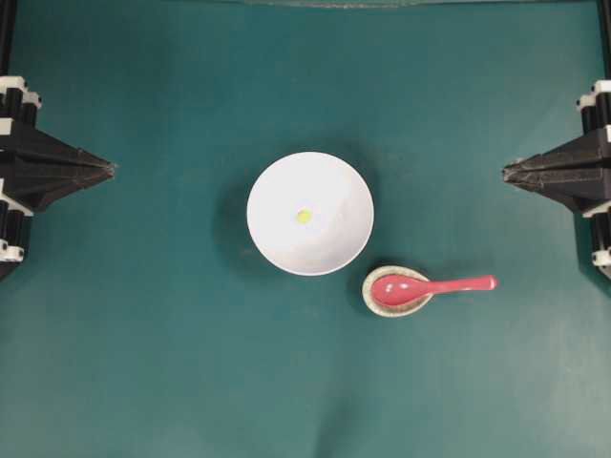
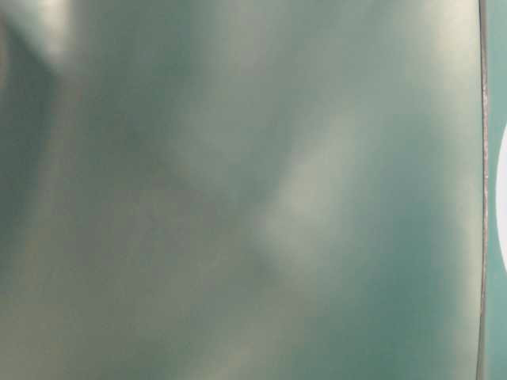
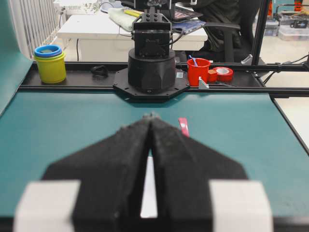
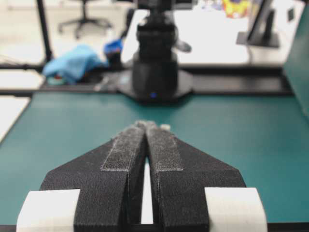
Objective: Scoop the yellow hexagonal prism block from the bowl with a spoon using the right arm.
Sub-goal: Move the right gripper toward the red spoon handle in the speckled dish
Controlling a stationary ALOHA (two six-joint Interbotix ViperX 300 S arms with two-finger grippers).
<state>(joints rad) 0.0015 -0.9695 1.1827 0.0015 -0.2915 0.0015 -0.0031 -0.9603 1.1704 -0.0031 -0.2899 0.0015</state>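
Observation:
The white bowl (image 1: 310, 214) sits mid-table with the tiny yellow block (image 1: 304, 217) inside it. The pink-red spoon (image 1: 430, 285) lies to its lower right, scoop resting in a small speckled dish (image 1: 380, 301), handle pointing right. In the left wrist view the spoon's handle (image 3: 183, 127) shows just beyond the jaws. My left gripper (image 1: 112, 168) is shut and empty at the left edge; it also shows in its wrist view (image 3: 151, 116). My right gripper (image 1: 505, 172) is shut and empty at the right edge, up and right of the spoon; it also shows in its wrist view (image 4: 146, 124).
The green table mat (image 1: 172, 363) lies under everything. The table-level view is a blurred green surface with a sliver of the white bowl (image 2: 502, 198) at its right edge. Arm bases stand at the far side of each wrist view.

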